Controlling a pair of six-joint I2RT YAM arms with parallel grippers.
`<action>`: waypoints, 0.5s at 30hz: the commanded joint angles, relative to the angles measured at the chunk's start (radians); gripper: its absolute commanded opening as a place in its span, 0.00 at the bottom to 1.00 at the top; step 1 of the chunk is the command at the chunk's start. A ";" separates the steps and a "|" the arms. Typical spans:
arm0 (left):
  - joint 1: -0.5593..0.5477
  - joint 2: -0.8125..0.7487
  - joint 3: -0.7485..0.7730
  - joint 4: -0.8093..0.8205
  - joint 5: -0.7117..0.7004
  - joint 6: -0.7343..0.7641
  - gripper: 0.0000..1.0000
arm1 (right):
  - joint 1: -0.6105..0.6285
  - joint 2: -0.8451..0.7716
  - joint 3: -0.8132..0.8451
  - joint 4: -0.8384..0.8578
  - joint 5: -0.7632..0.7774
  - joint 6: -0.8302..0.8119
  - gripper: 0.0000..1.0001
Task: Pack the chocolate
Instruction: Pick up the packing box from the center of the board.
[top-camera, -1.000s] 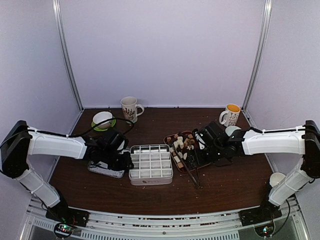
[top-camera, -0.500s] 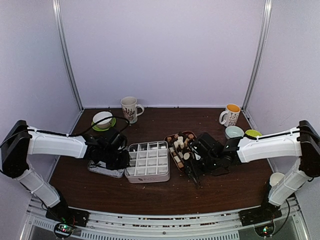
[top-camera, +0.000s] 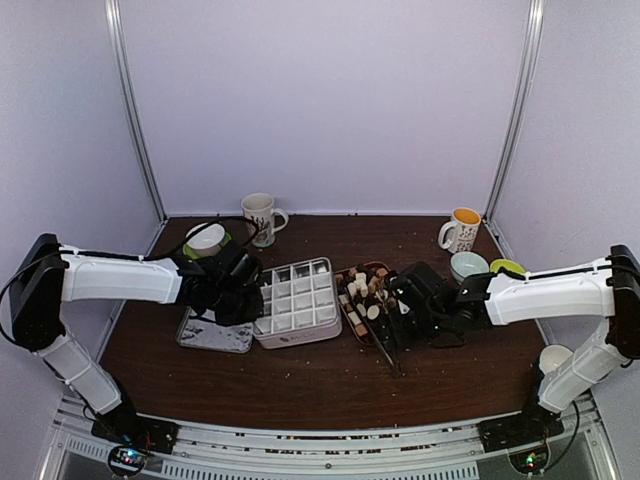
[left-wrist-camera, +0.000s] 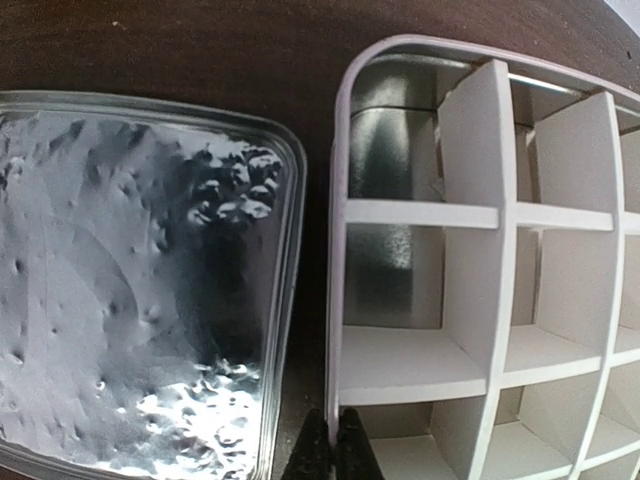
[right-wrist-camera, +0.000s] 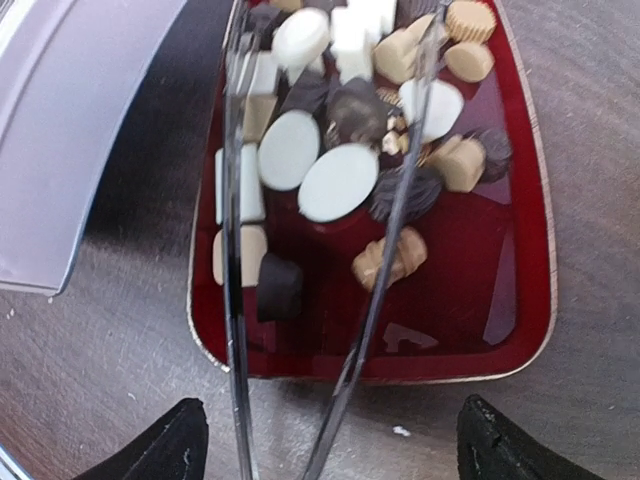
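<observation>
Right wrist view: bite-sized brown, tan and cream chocolate (right-wrist-camera: 338, 182) crowds the far end of the dark-red rectangular tray (right-wrist-camera: 520, 250), right of the bench's (top-camera: 330, 385) middle. Long metal tongs (right-wrist-camera: 385, 240) lie lengthwise across it, their arms running back between the right fingers (right-wrist-camera: 165, 445), which are spread wide and empty. The left fingers (left-wrist-camera: 333, 445) pinch a wall of the white divided box (left-wrist-camera: 470, 230), just beside the tray's left edge.

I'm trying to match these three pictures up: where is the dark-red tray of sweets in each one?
Top view: the tray sits just right of centre.
Left wrist view: not in it.
Right wrist view: the tray fills the middle, with the tongs lying across it.
Shared landmark: the white divided box, left of the tray from above, filling the right half of the left wrist view, and apparently the pale slab in the top-left corner of the right wrist view.
</observation>
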 joint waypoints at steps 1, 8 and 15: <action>0.001 -0.007 0.053 0.002 -0.053 0.009 0.00 | -0.073 -0.050 -0.004 0.030 0.034 -0.018 0.86; 0.001 -0.051 0.070 -0.051 -0.106 0.012 0.00 | -0.219 -0.028 -0.024 0.069 -0.030 -0.043 0.72; 0.001 -0.076 0.097 -0.118 -0.163 0.027 0.00 | -0.320 0.061 -0.021 0.110 -0.121 -0.074 0.56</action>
